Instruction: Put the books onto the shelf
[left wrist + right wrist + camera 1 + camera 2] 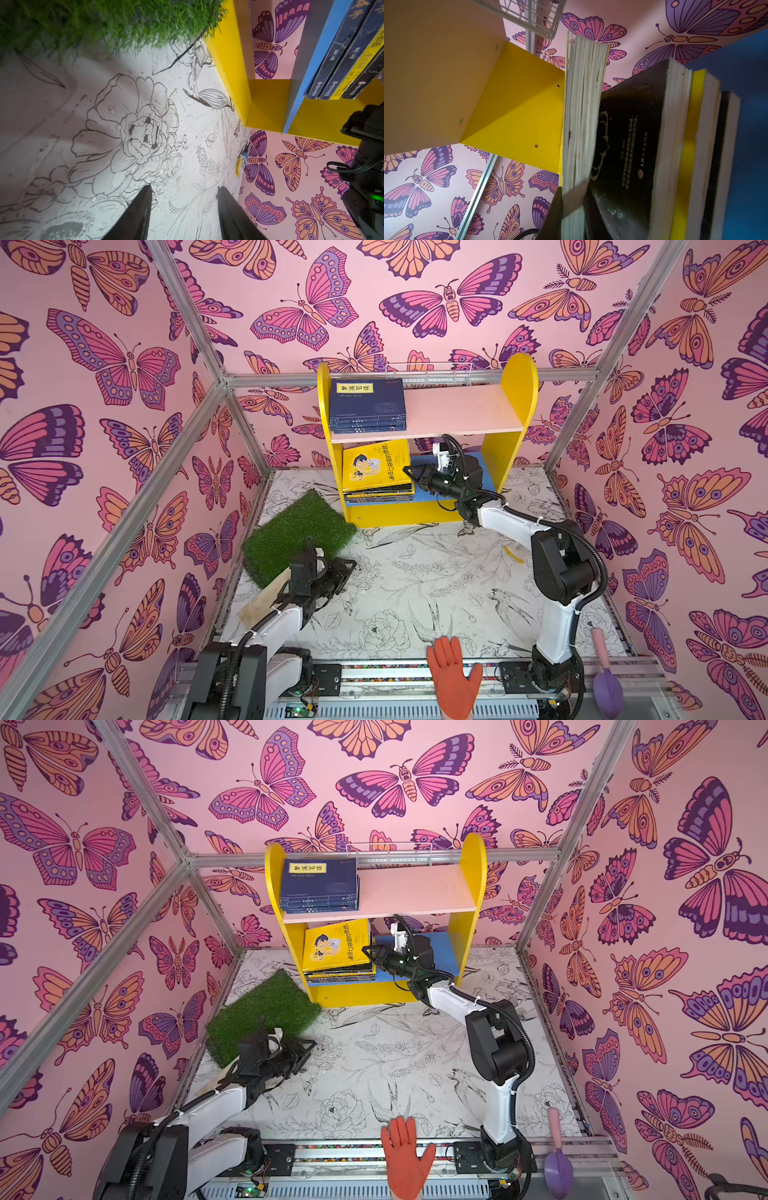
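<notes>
While the left gripper [185, 188] hangs low over the flower-printed table [415, 580] just beside the green grass mat [299, 531], jaws apart with nothing between them, the right gripper [409, 470] is reached into the lower tier of the shelf [519, 377]. Its jaws are clamped on one edge of the yellow cartoon-boy book [376, 464]. That book tilts up on the gripped side above the flat pile [378, 494] on the blue lower board [446, 948].

The right wrist view shows its page block [583, 104] lifted off the black book [629, 145] beneath, with a wedge of gap between the 2. A stack of navy books [368, 406] lies flat at the left end of the pink upper board [461, 408].

In both top views no book lies on the table, so this looks like the last placement, nearly done. The next move, as I judge it, calls for lowering the held edge until the cover lies flat on the pile. Then the jaws should part and draw straight back out under the pink board, without dragging the book forward or nudging the pile off the blue board's front.
</notes>
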`<act>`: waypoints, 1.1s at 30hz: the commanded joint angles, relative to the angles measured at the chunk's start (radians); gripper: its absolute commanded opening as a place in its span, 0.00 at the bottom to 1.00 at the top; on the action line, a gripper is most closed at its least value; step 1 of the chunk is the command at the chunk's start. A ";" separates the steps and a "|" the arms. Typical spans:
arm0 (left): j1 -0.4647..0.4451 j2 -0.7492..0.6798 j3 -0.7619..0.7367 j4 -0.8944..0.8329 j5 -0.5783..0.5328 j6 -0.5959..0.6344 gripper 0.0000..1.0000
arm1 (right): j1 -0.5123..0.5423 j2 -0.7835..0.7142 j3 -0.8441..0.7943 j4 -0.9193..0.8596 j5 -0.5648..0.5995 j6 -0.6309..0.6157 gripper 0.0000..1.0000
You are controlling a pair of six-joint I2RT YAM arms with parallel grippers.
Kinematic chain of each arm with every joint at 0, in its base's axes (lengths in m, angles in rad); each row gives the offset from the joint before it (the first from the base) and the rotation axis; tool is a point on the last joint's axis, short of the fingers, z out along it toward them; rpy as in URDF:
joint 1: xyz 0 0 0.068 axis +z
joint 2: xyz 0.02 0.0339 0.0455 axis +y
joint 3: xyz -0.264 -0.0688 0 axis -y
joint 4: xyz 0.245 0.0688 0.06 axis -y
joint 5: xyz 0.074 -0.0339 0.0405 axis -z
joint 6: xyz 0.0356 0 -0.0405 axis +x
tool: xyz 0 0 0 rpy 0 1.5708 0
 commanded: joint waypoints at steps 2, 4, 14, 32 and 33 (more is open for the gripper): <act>0.006 -0.014 -0.017 -0.002 0.019 -0.002 0.54 | 0.017 0.023 0.077 -0.060 0.017 -0.060 0.03; 0.007 -0.014 -0.019 -0.002 0.019 -0.004 0.54 | 0.030 0.026 0.102 -0.134 0.021 -0.092 0.10; 0.008 -0.018 -0.020 -0.009 0.018 -0.013 0.54 | 0.072 0.033 0.271 -0.558 0.178 -0.302 0.51; 0.009 -0.036 -0.010 -0.055 0.005 -0.009 0.54 | 0.092 -0.016 0.386 -0.842 0.476 -0.566 0.57; 0.009 -0.042 -0.002 -0.069 -0.001 -0.002 0.54 | 0.091 -0.036 0.366 -0.831 0.482 -0.569 0.57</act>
